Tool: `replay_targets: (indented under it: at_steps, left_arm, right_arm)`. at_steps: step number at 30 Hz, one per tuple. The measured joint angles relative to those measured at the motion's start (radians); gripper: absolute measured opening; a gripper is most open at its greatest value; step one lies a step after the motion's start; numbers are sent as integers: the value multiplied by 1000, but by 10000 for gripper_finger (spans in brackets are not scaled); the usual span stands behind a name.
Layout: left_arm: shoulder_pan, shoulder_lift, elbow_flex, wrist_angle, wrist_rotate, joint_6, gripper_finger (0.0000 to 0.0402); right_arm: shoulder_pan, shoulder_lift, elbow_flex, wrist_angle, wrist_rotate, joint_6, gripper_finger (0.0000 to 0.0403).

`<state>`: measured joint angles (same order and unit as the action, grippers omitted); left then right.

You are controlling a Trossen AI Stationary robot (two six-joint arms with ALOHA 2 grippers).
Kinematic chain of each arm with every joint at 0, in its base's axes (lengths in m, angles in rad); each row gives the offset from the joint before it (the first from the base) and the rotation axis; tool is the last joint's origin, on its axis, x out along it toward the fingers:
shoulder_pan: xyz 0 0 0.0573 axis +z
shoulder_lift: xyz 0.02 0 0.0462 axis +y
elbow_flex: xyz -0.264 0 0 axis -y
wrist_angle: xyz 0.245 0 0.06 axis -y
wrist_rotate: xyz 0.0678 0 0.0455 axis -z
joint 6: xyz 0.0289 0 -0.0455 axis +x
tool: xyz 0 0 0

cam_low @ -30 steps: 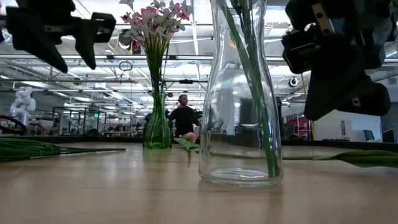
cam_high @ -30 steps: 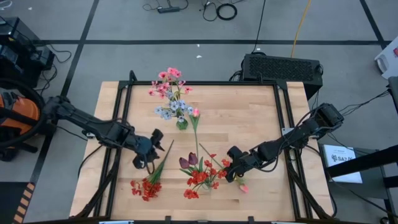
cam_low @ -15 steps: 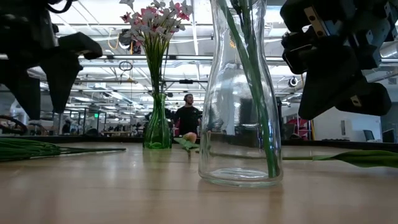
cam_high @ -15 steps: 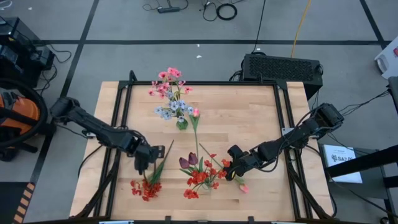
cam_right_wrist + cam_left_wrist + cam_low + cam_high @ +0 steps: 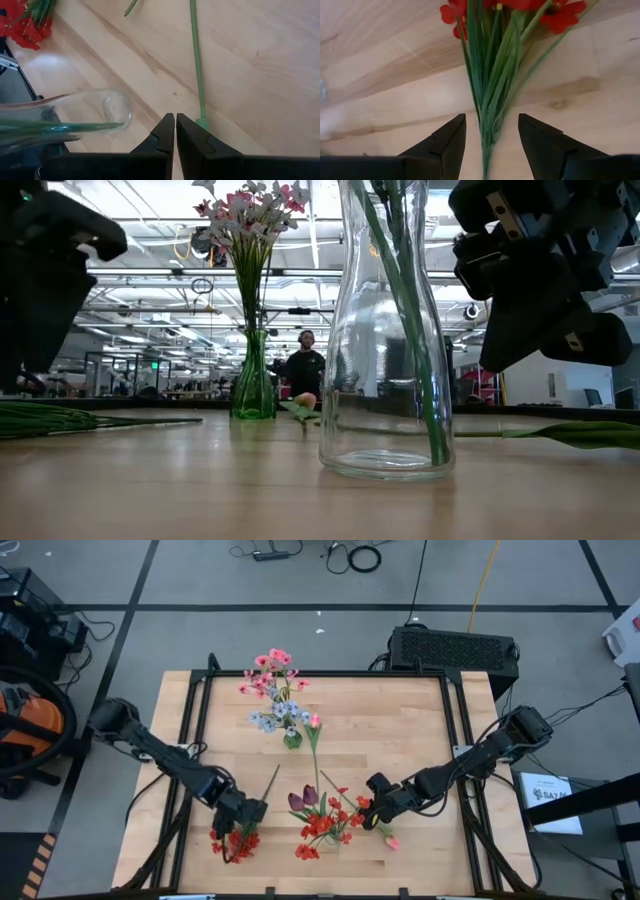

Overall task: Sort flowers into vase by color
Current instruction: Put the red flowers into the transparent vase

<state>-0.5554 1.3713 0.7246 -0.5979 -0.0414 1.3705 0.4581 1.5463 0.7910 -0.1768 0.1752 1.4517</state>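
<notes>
Straddling the red flower bunch [image 5: 490,75]: left gripper [image 5: 490,142] has fingers spread wide, one either side of the green stems, nothing clamped. Red blooms lie just ahead of the fingertips, flat on the table [image 5: 400,730] near its front-left edge. Right gripper [image 5: 175,131] is pinched closed and empty, hovering beside the clear vase [image 5: 385,330], which holds red flowers and maroon tulips [image 5: 303,800]. A loose green stem [image 5: 196,60] lies just past its fingertips. Green vase [image 5: 292,739] with pink and pale blue flowers stands well behind both grippers.
</notes>
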Motion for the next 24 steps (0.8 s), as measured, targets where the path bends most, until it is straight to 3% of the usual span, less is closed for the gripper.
replay_targets:
  at_steps: [6, 19, 24]
  left_arm:
    - [-2, 77, 0, 89, 0, 0, 189]
    - [-2, 234, 10, 101, 7, -4, 182]
    - [0, 235, 17, 96, 11, -223, 131]
  right_arm:
    - [1, 0, 0, 0, 36, -1, 11]
    - [2, 0, 0, -1, 36, -34, 11]
    - [2, 0, 1, -22, 29, -76, 11]
